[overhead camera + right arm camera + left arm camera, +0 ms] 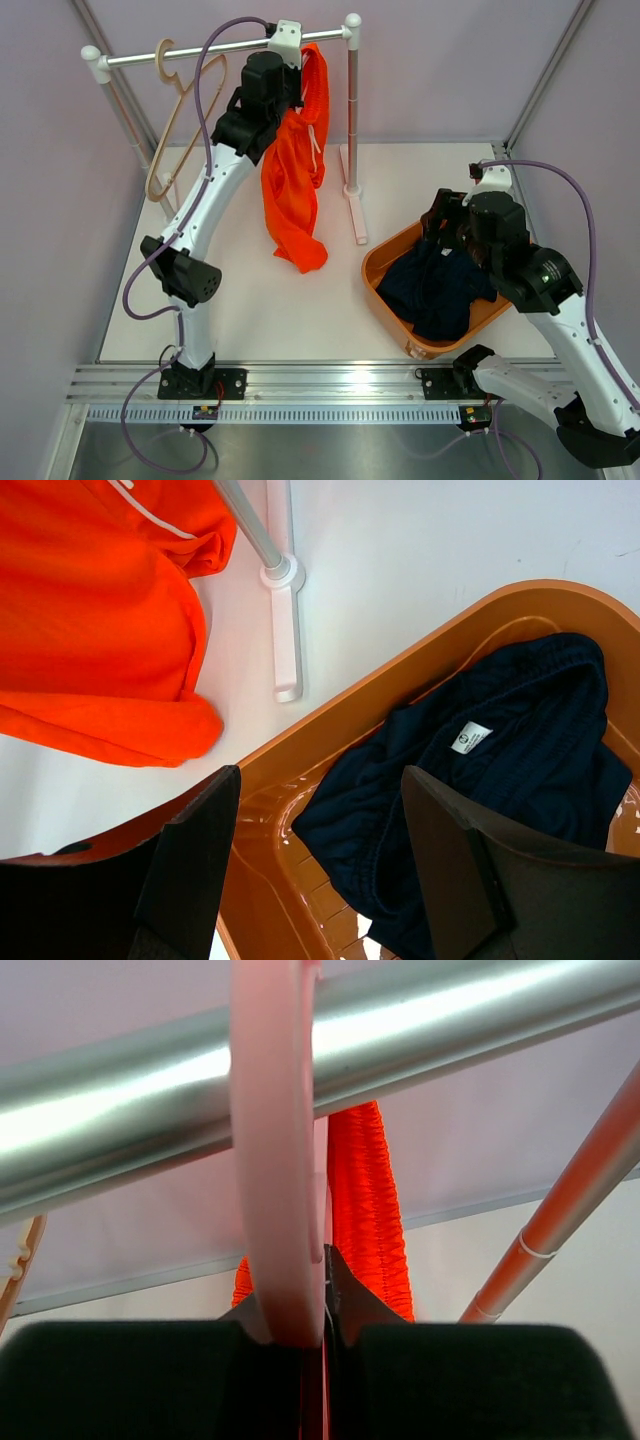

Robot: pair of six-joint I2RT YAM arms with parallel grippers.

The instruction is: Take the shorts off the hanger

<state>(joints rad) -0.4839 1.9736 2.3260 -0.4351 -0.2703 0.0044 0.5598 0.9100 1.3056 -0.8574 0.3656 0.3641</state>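
Note:
The orange shorts (295,190) hang from a pale pink hanger (275,1160) hooked over the silver rod (420,1020) of the rack. Their lower end rests on the table. My left gripper (283,55) is up at the rod. In the left wrist view it (315,1315) is shut on the hanger's hook, with the orange waistband (370,1210) just behind. The navy shorts (440,285) lie crumpled in the orange basket (385,262). My right gripper (447,215) hovers open and empty over the basket, above the navy shorts (500,770).
An empty beige hanger (170,125) hangs at the left end of the rod. The rack's right post (353,110) and white foot (356,210) stand between the orange shorts and the basket. The foot (285,630) and orange shorts (90,610) show in the right wrist view.

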